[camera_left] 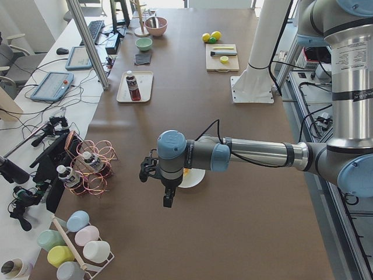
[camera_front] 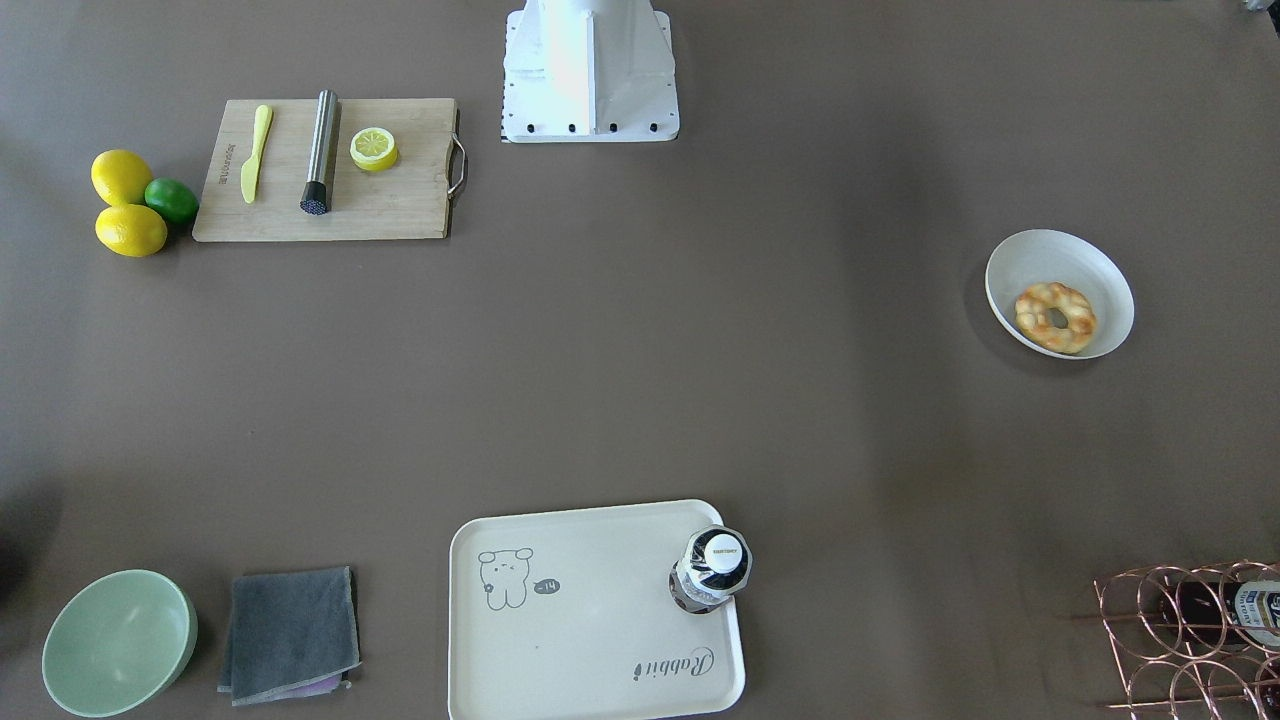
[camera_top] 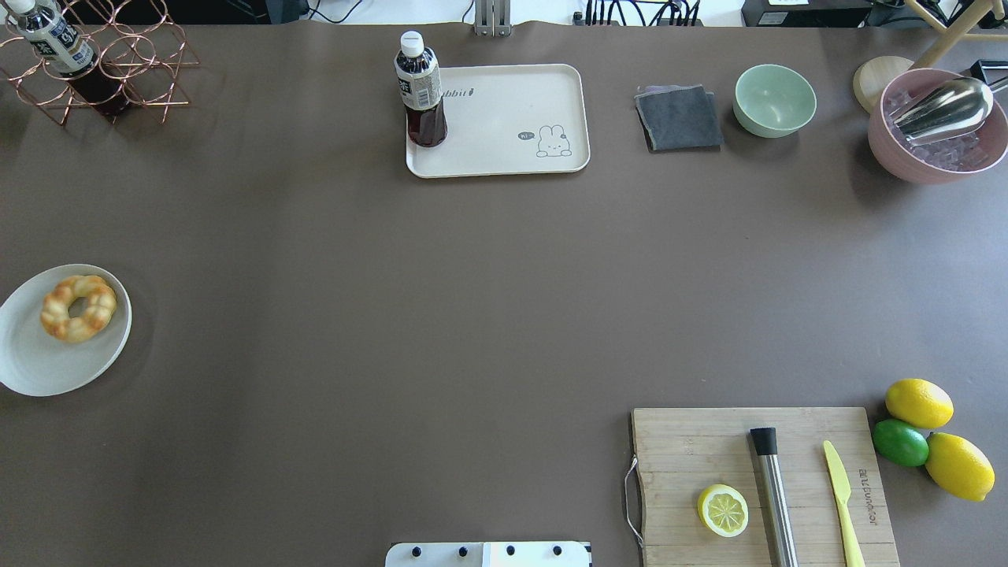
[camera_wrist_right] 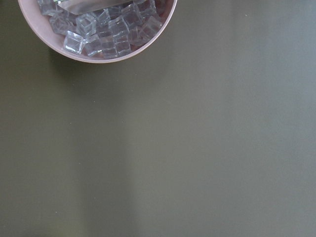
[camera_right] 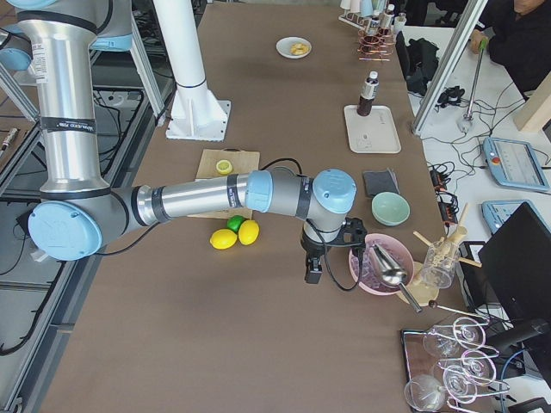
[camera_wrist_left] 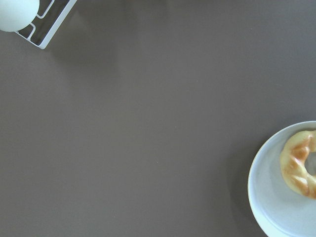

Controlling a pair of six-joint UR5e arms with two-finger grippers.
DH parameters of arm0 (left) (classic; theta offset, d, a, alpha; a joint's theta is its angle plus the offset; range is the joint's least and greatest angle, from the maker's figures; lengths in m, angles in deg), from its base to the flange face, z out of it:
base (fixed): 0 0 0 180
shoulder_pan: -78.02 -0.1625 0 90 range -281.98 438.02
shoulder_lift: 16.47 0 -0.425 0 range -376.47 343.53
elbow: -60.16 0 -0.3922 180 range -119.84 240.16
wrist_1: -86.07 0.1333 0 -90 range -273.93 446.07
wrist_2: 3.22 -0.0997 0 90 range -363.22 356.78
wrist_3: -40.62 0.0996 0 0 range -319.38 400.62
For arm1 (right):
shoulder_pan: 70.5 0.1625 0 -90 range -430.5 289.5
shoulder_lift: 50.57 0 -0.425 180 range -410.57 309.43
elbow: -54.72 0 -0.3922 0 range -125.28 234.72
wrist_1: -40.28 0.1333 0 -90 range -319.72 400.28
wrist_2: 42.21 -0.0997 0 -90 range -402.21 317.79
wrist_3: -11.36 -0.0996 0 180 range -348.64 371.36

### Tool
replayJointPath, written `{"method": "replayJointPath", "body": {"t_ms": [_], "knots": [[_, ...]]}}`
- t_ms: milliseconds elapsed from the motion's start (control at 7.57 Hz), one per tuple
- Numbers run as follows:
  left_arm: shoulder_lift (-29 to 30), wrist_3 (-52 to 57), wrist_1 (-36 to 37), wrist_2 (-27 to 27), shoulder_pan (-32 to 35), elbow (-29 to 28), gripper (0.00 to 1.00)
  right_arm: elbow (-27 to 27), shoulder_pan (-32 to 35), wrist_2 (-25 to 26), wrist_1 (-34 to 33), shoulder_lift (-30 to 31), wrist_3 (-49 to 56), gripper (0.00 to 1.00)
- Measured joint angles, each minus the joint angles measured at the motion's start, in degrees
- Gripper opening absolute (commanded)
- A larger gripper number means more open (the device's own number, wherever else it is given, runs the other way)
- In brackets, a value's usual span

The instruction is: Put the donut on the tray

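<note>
The golden-brown donut (camera_front: 1055,318) lies in a white round bowl (camera_front: 1040,258) on the robot's left side of the table; it also shows in the overhead view (camera_top: 78,307) and at the right edge of the left wrist view (camera_wrist_left: 298,165). The cream tray (camera_front: 580,620) with the bear drawing sits at the far edge (camera_top: 504,118), with a dark drink bottle (camera_top: 421,90) standing on one corner. My left gripper (camera_left: 167,201) hangs above the table just beside the bowl. My right gripper (camera_right: 312,274) hangs near a pink ice bowl. I cannot tell whether either is open or shut.
A wooden cutting board (camera_top: 709,449) holds a lemon half (camera_top: 723,509), a steel muddler and a yellow knife. Two lemons and a lime (camera_top: 900,442) lie beside it. A green bowl (camera_top: 774,100), a grey cloth (camera_top: 678,118), the pink ice bowl (camera_top: 929,126) and a copper wire rack (camera_top: 102,55) line the far edge.
</note>
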Motion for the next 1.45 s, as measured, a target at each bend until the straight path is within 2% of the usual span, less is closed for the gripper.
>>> {"method": "replayJointPath", "body": {"t_ms": [793, 1454], "knots": [[0.09, -0.06, 0.11, -3.53, -0.01, -0.57, 0.98, 4.01, -0.23, 0.0, 0.01, 0.97, -0.33, 1.0], [0.3, -0.11, 0.19, -2.92, -0.03, 0.18, 0.98, 2.92, -2.72, -0.52, -0.04, -0.36, -0.67, 1.0]]}}
